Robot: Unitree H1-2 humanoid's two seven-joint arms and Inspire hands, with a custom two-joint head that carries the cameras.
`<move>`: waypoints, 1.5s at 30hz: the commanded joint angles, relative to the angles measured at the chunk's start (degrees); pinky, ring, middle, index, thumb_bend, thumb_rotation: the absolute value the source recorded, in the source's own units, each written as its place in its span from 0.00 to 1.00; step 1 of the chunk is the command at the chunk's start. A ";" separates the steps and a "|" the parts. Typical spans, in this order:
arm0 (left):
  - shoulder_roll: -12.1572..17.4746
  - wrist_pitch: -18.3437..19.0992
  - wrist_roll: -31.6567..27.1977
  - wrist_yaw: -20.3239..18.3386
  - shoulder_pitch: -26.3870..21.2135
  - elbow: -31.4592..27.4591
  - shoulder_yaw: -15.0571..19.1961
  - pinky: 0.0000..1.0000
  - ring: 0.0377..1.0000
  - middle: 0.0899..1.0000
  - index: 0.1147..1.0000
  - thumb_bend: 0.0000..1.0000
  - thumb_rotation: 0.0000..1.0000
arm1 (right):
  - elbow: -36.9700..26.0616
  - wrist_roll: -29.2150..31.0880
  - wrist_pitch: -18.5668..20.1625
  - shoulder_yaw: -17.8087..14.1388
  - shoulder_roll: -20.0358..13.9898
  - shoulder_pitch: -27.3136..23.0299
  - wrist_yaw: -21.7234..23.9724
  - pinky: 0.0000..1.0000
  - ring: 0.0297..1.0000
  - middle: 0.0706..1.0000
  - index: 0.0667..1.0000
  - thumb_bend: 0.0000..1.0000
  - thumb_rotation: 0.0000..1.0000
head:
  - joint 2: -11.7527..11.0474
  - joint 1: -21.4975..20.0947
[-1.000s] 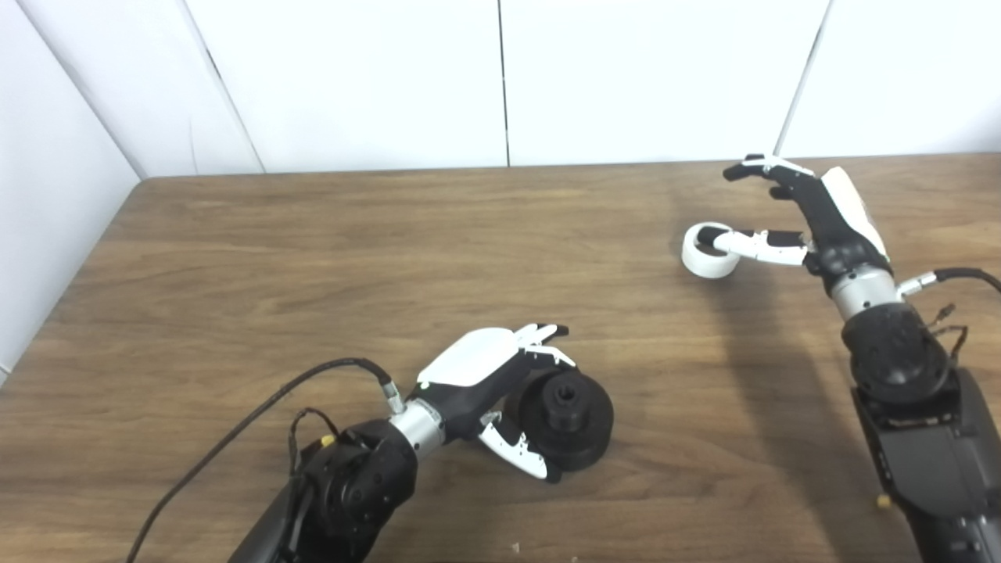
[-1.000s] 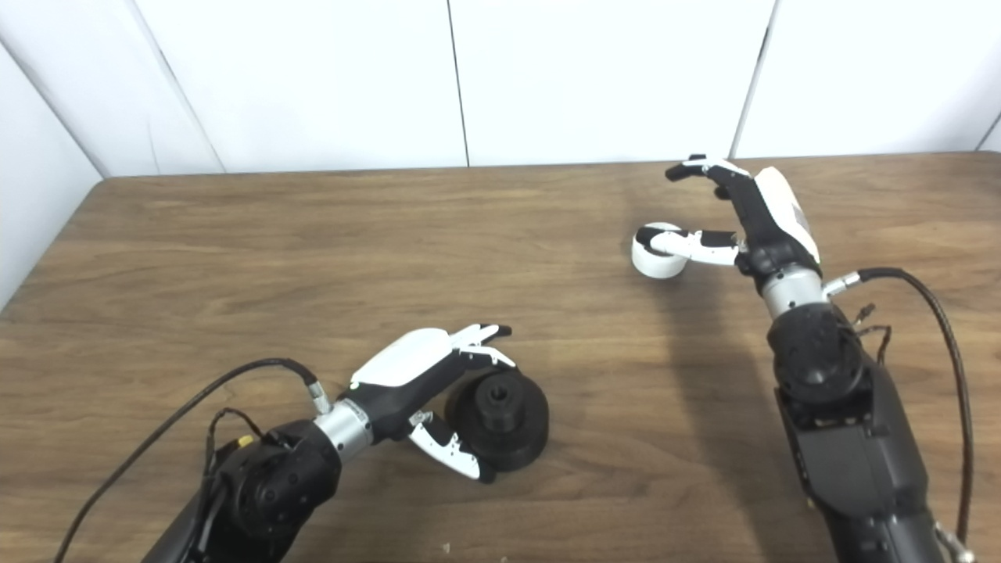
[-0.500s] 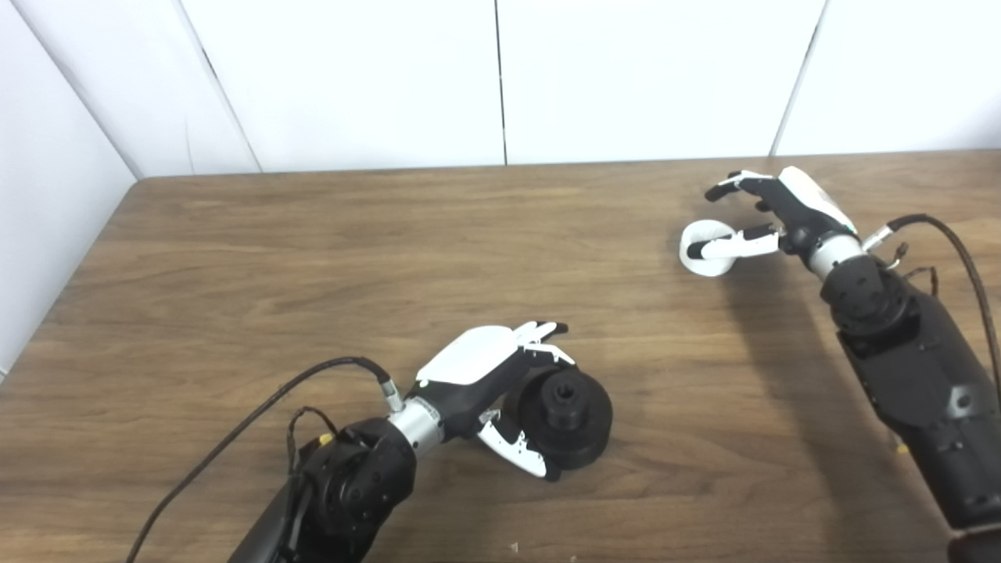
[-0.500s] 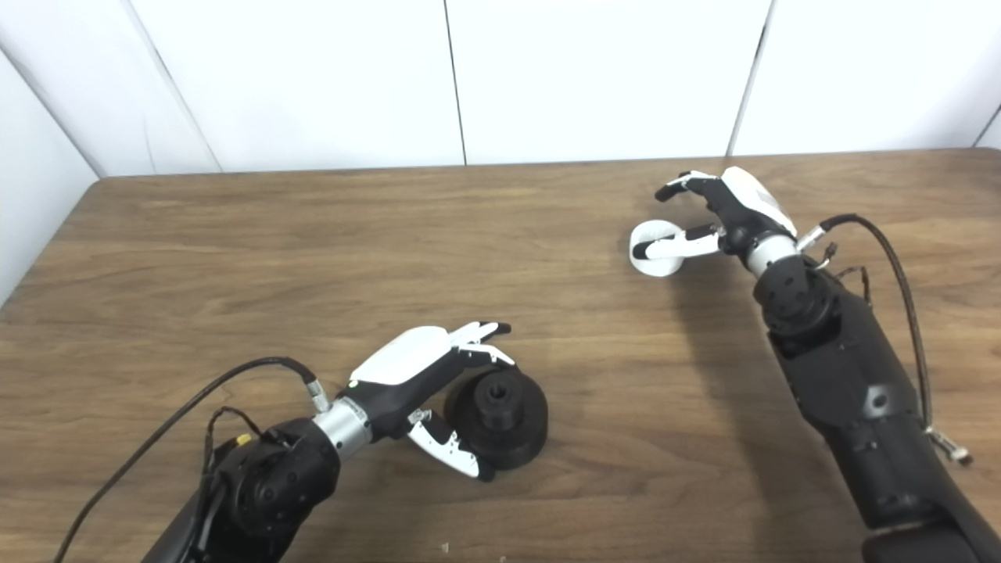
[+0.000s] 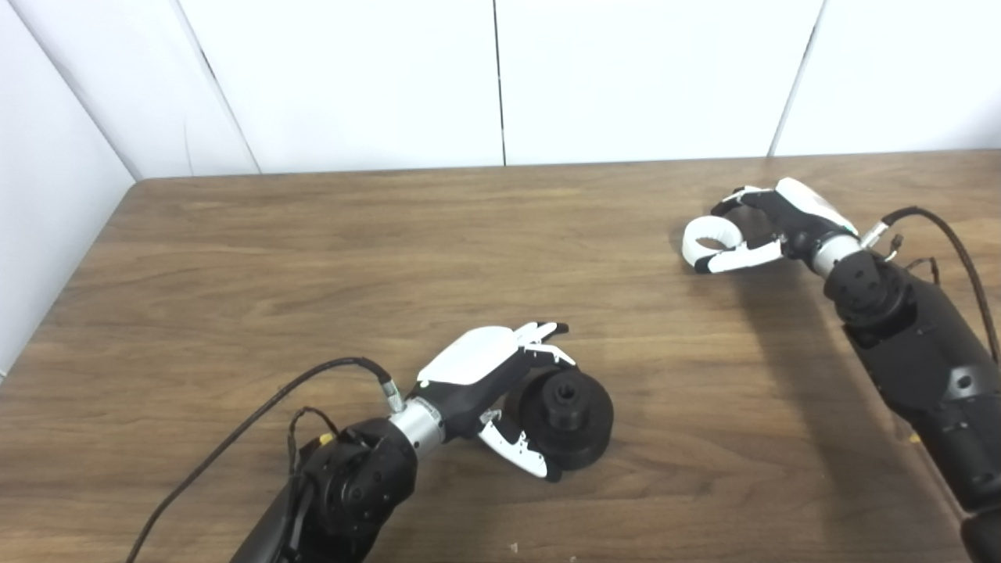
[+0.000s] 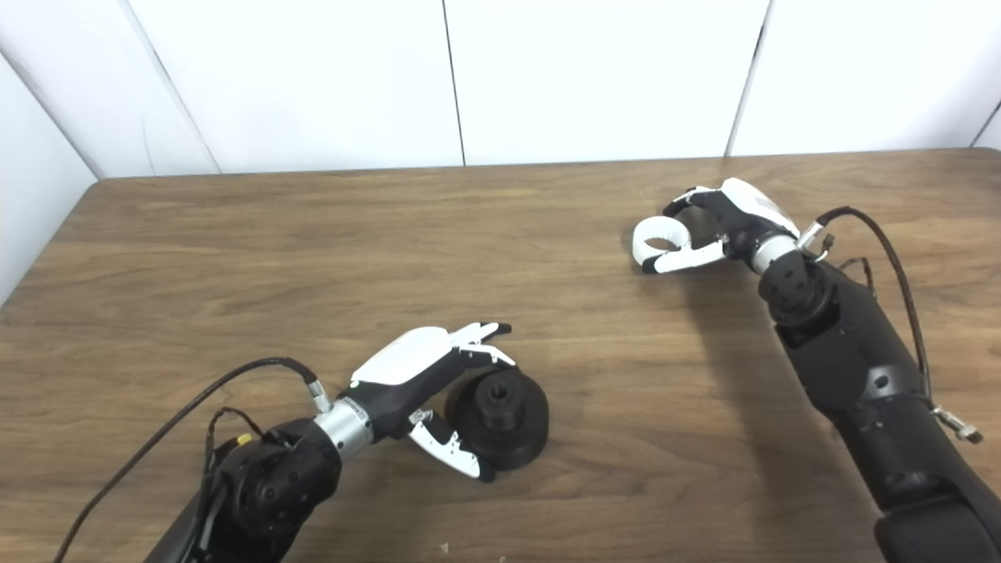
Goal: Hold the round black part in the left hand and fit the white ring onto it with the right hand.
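The round black part, a disc with a raised hub, rests on the wooden table near the front centre. My left hand lies against its left side. The fingers reach over its back edge, the thumb runs along its front rim, and the hand looks spread rather than clenched. The white ring is at the right rear, tipped up. My right hand has curled its fingers over the ring's far side, with the thumb pressed along its near side.
White wall panels close off the table's back edge and left side. Black cables trail from both wrists across the table. The right forearm crosses the right part of the table.
The right hand has dropped lower and curled its fingers down on the ring. Its thumb has moved from inside the ring to its near side. The left hand and black part are unmoved.
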 commanded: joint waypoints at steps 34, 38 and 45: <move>-0.24 0.62 0.49 -1.10 -0.65 0.75 0.21 0.94 1.00 0.99 0.66 0.85 0.19 | -1.75 1.31 -5.19 -1.49 0.07 -1.00 -4.26 0.89 0.96 0.87 0.46 0.52 0.15 | 0.55 0.33; -0.29 0.81 0.54 -1.12 -0.53 0.66 0.24 0.95 1.00 0.99 0.66 0.85 0.19 | -2.43 2.50 -5.53 -2.41 0.43 -0.65 -4.88 0.88 0.95 0.86 0.45 0.52 0.15 | 0.58 0.40; -0.58 0.63 0.71 -0.90 -0.48 1.06 0.02 0.94 1.00 0.99 0.66 0.85 0.19 | -6.26 3.71 -4.23 -3.51 0.18 0.46 -3.24 0.86 0.93 0.84 0.45 0.52 0.15 | 0.63 0.27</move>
